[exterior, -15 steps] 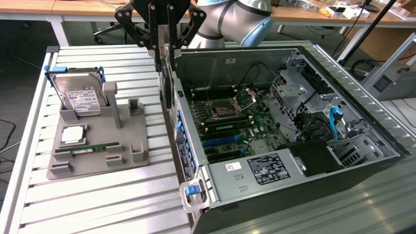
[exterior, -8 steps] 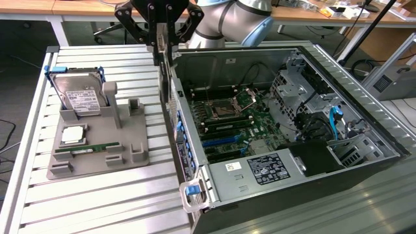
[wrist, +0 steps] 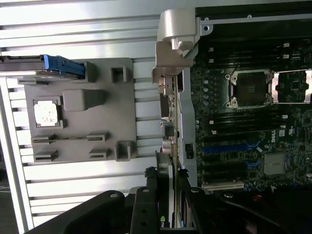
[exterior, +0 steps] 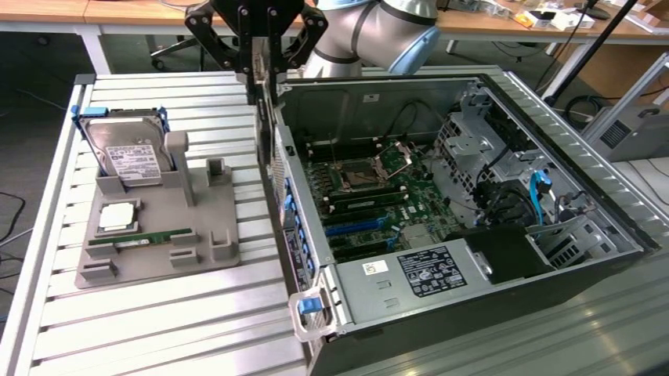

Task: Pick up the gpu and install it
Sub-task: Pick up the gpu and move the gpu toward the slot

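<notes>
Fingers clamped on one gpu (edge-on) | one open case | one hard drive, one RAM stick

Arm enters at top centre of the exterior view: grey links, blue joint cap, wrist pointing down. Below it the gripper hangs vertical. Its black linkage fingers are splayed at the knuckles, tips drawn in and clamped on the gpu, which is held edge-on.
</notes>
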